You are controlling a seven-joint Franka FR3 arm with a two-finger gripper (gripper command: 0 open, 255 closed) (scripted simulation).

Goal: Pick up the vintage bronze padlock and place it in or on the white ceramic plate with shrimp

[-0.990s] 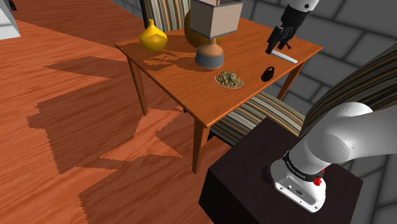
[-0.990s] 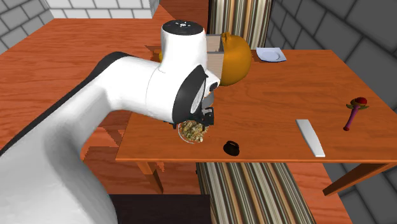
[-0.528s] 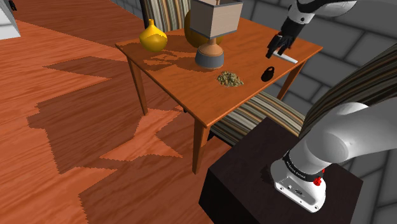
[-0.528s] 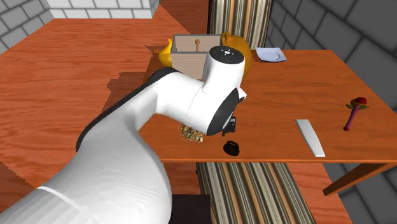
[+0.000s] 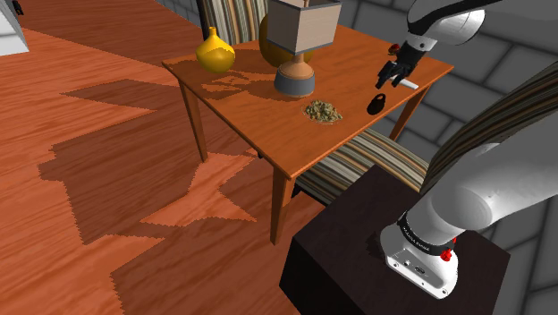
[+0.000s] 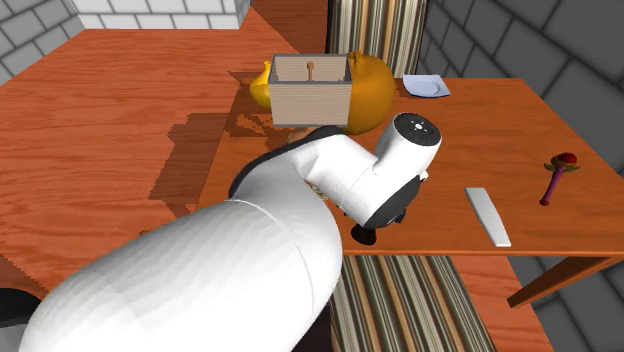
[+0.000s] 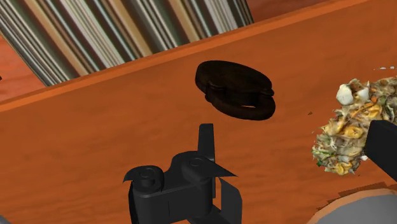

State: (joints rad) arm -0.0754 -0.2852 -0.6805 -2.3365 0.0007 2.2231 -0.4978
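Note:
The padlock (image 5: 376, 103) is a small dark lump lying flat near the table's right-hand edge in the shoulder view. It appears larger in the wrist view (image 7: 235, 90), just ahead of my fingers. My gripper (image 5: 389, 79) hangs open a little above and behind it, touching nothing. Its open fingers (image 7: 205, 140) stand wide apart around bare tabletop (image 7: 292, 146). The shrimp plate (image 5: 323, 111) with its pale heap of food (image 7: 347, 124) sits a short way beside the padlock. My arm hides most of the padlock (image 6: 363, 237) in the second exterior view.
A lamp with a square shade (image 5: 300, 27) and grey base (image 5: 294, 83) stands mid-table, a yellow gourd (image 5: 215, 52) behind it. A flat grey bar (image 6: 488, 215), a red rattle (image 6: 557, 173) and a white dish (image 6: 427, 87) lie elsewhere. A striped chair (image 5: 358, 161) stands under the table edge.
My gripper has come from above the shrimp plate toward the padlock. In the second exterior view the arm swung right and now covers the shrimp plate.

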